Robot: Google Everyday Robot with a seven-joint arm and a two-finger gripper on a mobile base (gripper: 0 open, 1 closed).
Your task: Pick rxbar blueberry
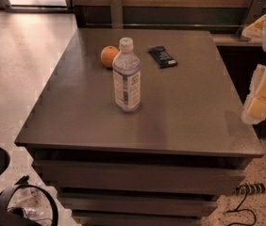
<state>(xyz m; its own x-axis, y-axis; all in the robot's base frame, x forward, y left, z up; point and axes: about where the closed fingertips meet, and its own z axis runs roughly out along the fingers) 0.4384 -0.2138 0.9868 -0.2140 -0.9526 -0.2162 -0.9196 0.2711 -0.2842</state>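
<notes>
The rxbar blueberry (162, 56) is a small flat bar in a dark navy-black wrapper. It lies flat on the far middle of the grey table (189, 121), to the right of the orange and behind the bottle. My gripper (260, 105) shows as a white and pale yellow shape at the right edge of the view, beside the table's right side. It is well to the right of the bar and nearer than it, apart from it and holding nothing that I can see.
A clear water bottle (126, 76) with a white cap stands upright mid-table. A round orange (109, 56) sits just behind it to the left. A wall and a ledge run behind the table. Cables and a power strip (253, 189) lie on the floor.
</notes>
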